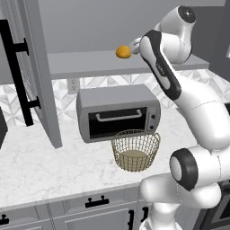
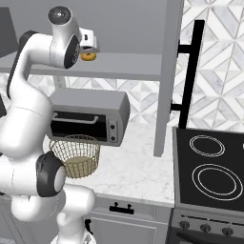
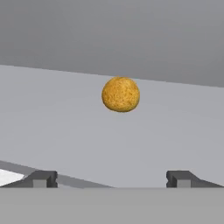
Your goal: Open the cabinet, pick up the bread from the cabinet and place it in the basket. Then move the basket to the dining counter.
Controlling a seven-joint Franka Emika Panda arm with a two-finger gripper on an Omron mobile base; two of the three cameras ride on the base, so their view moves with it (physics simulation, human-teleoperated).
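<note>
step: we reach for bread (image 3: 120, 94) on cabinet (image 1: 42, 90) shelf | jaws wide, empty | next: advance, straddle it, close

bread (image 3: 120, 94): one
basket (image 1: 135, 149): one
toaster oven (image 1: 118, 112): one
open cabinet doors: two; left door (image 1: 31, 67); right door (image 2: 167, 71)
stove burners: two; far burner (image 2: 207, 145); near burner (image 2: 217, 178)

Cabinet (image 1: 40, 67) doors stand swung wide, shelf (image 1: 90, 63) front unblocked. Bare shelf surface lies between the spread fingertips (image 3: 41, 178) and the bread (image 3: 120, 94), with nothing beside it. Below, toaster oven (image 1: 117, 112) and basket (image 1: 135, 150) occupy the counter (image 1: 40, 166).
</note>
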